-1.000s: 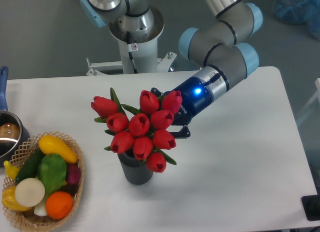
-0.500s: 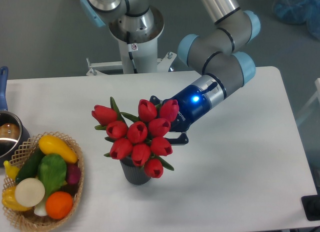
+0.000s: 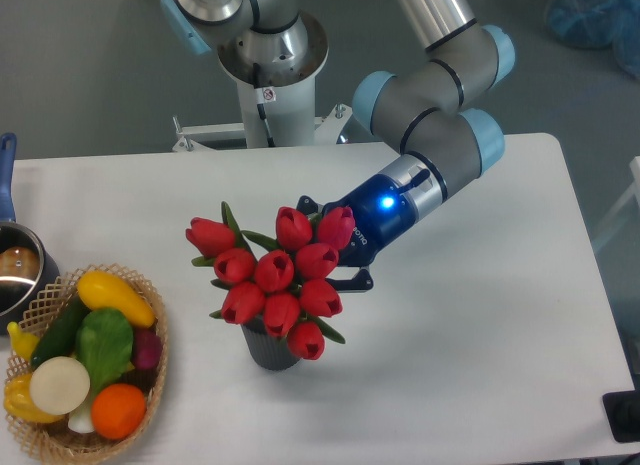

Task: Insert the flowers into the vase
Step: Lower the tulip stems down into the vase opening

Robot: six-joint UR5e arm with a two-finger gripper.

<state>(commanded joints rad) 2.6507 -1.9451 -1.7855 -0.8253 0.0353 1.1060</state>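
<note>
Item 1, the vase (image 3: 268, 349): 1 dark grey ribbed cylinder, standing upright on the white table (image 3: 480, 365) at lower centre of the frame, its mouth hidden under the blooms. Item 2, the flowers (image 3: 277, 280): 1 bunch of about 10 red tulips with closed buds, sitting directly over the vase with the lowest buds overlapping its rim; the buds are facing up and toward the camera, the long axis of the stems running down toward the vase, though the stems themselves are hidden and how far they are reaching inside cannot be told. Item 3, the gripper (image 3: 340, 255): lying just right of the bunch behind the upper buds, its blue-lit wrist slanting up to the right; whether the fingers are clamped or apart cannot be told. Item 4, the wicker basket (image 3: 150, 405): 1, at lower left, holding mixed-colour vegetables. Item 5, the metal pot (image 3: 18, 275): 1, at the left edge, showing a blue handle.
</note>
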